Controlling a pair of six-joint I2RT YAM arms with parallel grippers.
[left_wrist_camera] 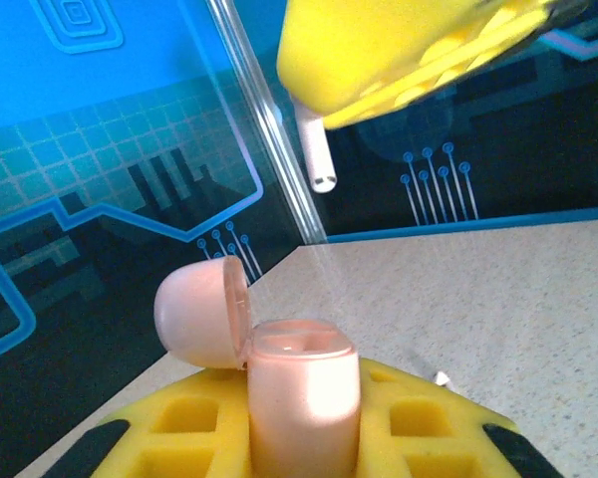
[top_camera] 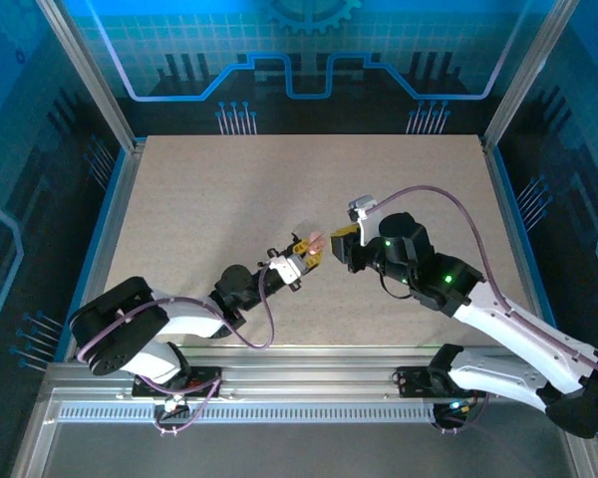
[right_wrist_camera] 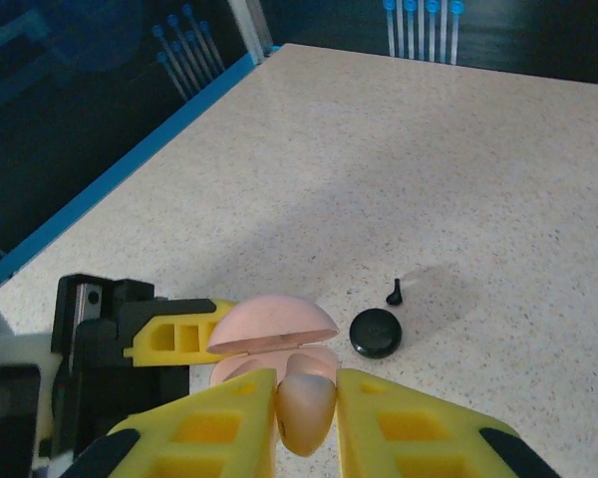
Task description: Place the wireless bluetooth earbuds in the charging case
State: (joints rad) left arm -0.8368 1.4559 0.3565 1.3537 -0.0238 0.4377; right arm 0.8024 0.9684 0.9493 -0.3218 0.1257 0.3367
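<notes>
My left gripper [top_camera: 305, 261] [left_wrist_camera: 304, 416] is shut on the pale pink charging case [left_wrist_camera: 304, 393] [top_camera: 314, 242] and holds it upright, with its domed lid [left_wrist_camera: 197, 314] hinged open to the left. My right gripper [top_camera: 345, 249] [right_wrist_camera: 307, 396] is shut on a pale pink earbud [right_wrist_camera: 307, 410], hovering just above the open case [right_wrist_camera: 271, 334]. In the left wrist view the earbud's pale stem [left_wrist_camera: 319, 159] hangs from the right gripper's yellow fingers [left_wrist_camera: 399, 50], above the case and apart from it. I cannot tell whether the case's sockets hold anything.
A small round black case [right_wrist_camera: 378, 333] lies shut on the speckled tabletop [right_wrist_camera: 458, 169], just right of the pink case. A tiny black earbud [right_wrist_camera: 395, 291] lies beside it. Metal frame posts [top_camera: 90, 70] and blue walls [top_camera: 299, 40] ring the table.
</notes>
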